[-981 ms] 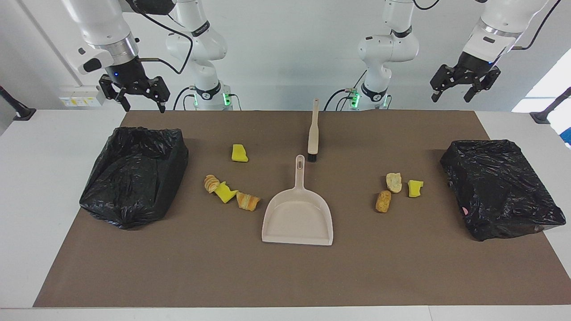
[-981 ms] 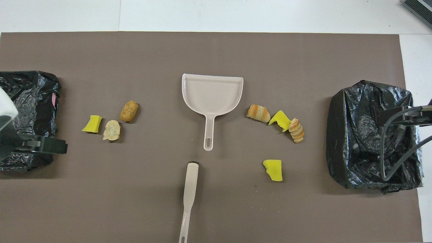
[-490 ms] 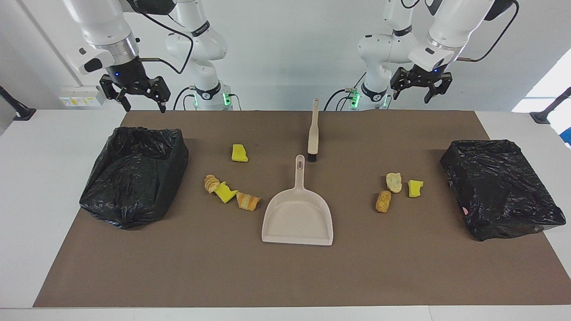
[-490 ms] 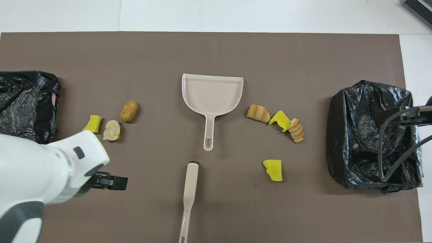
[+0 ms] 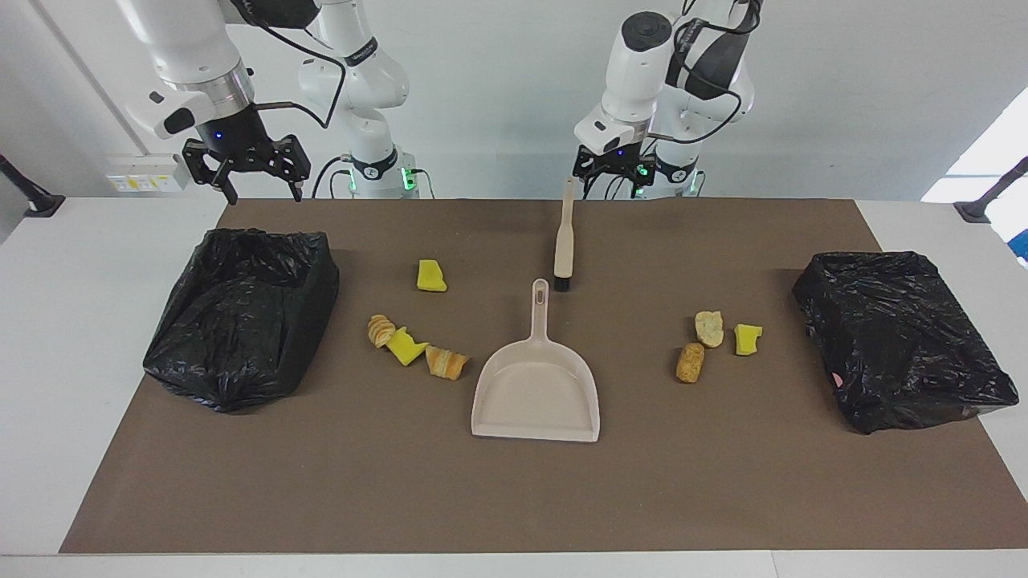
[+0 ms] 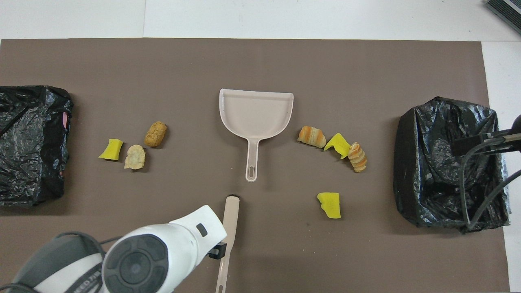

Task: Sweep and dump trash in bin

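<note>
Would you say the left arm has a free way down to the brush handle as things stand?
Probably yes: the left gripper hangs open over the handle end of the brush, nothing lies between them, and the dustpan is apart from it.

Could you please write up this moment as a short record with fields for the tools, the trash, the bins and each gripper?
dustpan: flat on the brown mat, mid-table, handle toward the robots
brush: lying just nearer the robots than the dustpan's handle
trash: four bits toward the right arm's end, three bits toward the left arm's end, none in the dustpan
bins: black-bagged bin at the left arm's end, another at the right arm's end
left gripper: open, over the brush's handle end
right gripper: open, waiting raised near its bin
</note>
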Available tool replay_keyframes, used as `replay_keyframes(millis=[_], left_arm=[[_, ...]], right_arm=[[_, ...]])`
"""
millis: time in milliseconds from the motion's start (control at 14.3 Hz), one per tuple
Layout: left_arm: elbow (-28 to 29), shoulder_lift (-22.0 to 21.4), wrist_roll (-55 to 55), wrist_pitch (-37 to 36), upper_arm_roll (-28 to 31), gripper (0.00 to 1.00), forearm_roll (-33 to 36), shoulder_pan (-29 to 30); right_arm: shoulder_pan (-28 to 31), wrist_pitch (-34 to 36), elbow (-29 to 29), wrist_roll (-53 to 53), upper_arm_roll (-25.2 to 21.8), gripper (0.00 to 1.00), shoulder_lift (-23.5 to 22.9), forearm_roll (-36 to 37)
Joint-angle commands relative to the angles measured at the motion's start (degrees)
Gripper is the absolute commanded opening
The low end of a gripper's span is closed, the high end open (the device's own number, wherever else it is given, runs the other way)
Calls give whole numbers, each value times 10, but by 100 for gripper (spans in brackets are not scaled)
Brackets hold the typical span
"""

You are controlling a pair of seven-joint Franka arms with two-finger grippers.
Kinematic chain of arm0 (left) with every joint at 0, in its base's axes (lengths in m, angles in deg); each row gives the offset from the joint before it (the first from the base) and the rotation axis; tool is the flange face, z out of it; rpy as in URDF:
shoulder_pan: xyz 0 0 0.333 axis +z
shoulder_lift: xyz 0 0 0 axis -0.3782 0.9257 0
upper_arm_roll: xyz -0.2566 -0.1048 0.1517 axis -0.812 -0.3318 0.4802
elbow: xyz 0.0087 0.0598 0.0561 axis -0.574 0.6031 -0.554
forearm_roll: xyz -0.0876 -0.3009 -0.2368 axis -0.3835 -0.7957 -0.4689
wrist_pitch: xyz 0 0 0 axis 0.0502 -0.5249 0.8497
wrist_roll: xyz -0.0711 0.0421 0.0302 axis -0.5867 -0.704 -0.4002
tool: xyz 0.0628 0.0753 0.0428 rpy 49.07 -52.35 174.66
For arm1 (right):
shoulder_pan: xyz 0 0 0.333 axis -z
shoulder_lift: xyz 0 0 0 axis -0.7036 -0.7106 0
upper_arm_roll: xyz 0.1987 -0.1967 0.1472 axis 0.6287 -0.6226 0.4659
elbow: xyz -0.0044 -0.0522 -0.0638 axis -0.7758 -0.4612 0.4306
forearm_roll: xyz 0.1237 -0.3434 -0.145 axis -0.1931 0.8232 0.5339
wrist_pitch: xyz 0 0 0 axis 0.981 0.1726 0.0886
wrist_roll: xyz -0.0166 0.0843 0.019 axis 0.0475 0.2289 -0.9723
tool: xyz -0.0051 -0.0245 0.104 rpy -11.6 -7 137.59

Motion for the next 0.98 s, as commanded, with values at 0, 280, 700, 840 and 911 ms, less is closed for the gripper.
replay_keyframes(millis=[0,280,700,840,911], left_arm=[[74,-1,36,76,11,100,-5,-67],[143,31,77,174,10,100,-6,-130],[162,49,105,209,10,100,-8,-161],[165,49,105,209,11,100,-8,-160],[165,49,105,207,11,89,-8,-160]], right_arm=[[4,-12,-17,17,4,100,10,-2],[4,-18,-23,17,4,100,10,-2],[4,-16,-31,22,4,100,11,-2],[5,-17,-33,22,4,100,11,-2],[4,-17,-33,22,4,100,11,-2]])
